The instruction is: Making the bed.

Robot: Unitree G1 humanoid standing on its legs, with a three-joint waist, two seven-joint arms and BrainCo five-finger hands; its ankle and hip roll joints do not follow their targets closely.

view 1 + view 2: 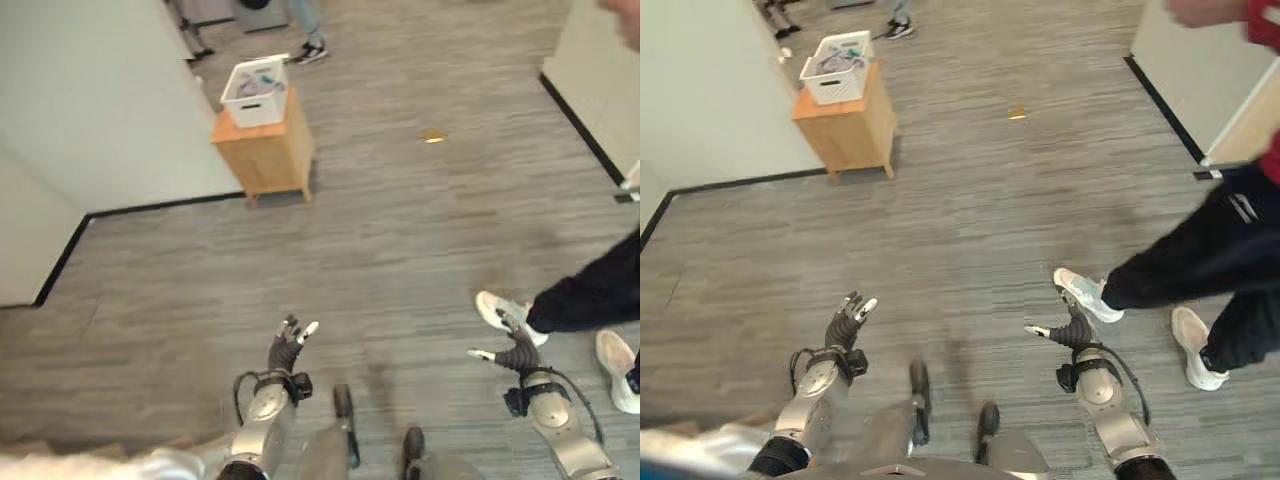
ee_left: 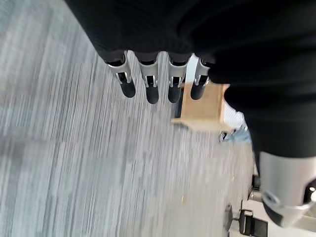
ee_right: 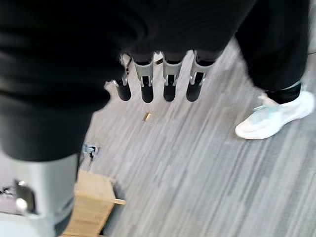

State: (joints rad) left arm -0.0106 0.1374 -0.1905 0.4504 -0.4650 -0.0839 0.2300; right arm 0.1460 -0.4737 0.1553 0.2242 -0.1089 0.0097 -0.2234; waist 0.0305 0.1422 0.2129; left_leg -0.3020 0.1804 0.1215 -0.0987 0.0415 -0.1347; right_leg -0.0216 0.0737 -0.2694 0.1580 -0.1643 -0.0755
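Note:
My left hand (image 1: 288, 348) hangs low over the grey wood-look floor, fingers (image 2: 149, 84) straight and spread, holding nothing. My right hand (image 1: 518, 352) is out to the right at the same height, its fingers (image 3: 169, 84) also straight and empty. A strip of pale fabric (image 1: 70, 466) shows at the lower left corner of the left eye view. Neither hand touches it.
A person in dark trousers and white shoes (image 1: 508, 313) stands close to my right hand. A wooden cabinet (image 1: 265, 145) with a white basket (image 1: 256, 92) on top stands by the white wall (image 1: 90, 110). Another person's shoe (image 1: 310, 50) shows beyond. A small yellow scrap (image 1: 432, 136) lies on the floor.

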